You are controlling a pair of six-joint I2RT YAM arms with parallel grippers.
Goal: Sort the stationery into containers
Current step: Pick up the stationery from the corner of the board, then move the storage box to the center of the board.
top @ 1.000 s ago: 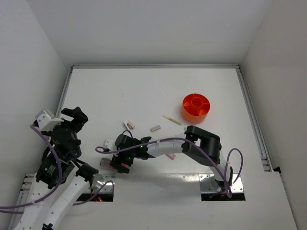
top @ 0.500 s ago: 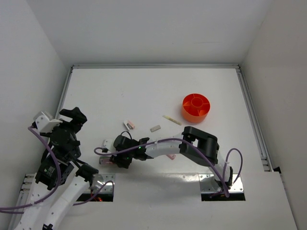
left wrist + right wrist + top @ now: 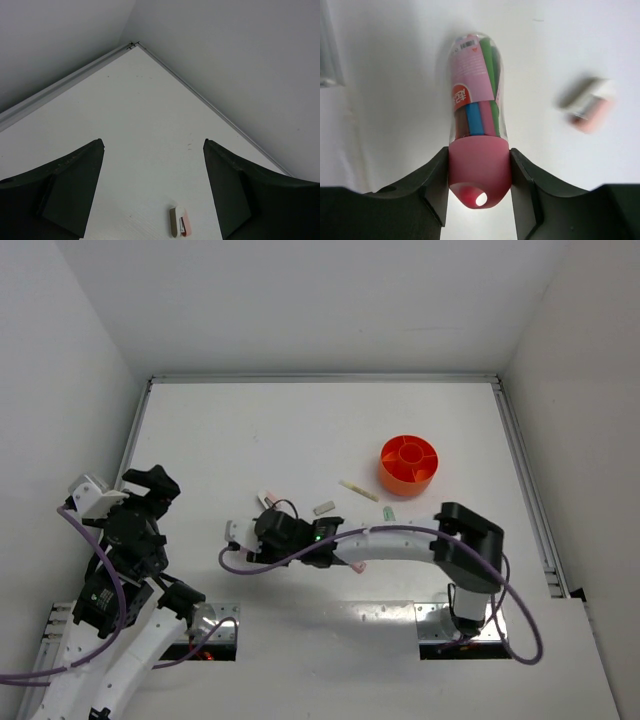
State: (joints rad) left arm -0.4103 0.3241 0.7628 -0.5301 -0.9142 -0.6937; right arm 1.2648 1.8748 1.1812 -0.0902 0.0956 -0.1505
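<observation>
My right gripper (image 3: 250, 537) is shut on the chunky pink tube (image 3: 475, 115), its fingers (image 3: 432, 185) clamping the pink cap (image 3: 479, 170). The tube's clear end (image 3: 232, 529) sticks out to the left. The orange divided bowl (image 3: 408, 462) stands at the far right. On the table lie a white-pink block (image 3: 267, 499), a grey-tan block (image 3: 323, 507), a pale-yellow stick (image 3: 358, 490), a mint-green stick (image 3: 388, 512) and a pink item (image 3: 355, 566). My left gripper (image 3: 150, 485) is open and empty at the left. The white-pink block (image 3: 179, 221) lies ahead of it, and shows blurred in the right wrist view (image 3: 587, 102).
A metal rail (image 3: 320, 379) runs along the far edge and a side rail (image 3: 525, 490) along the right. White walls close in the table. My right arm's link (image 3: 400, 537) stretches across the near middle, above the pink item.
My right gripper has moved from the near-left spot up and to the right, carrying the pink tube. The right arm's elbow swung to the right. The left arm barely moved.
</observation>
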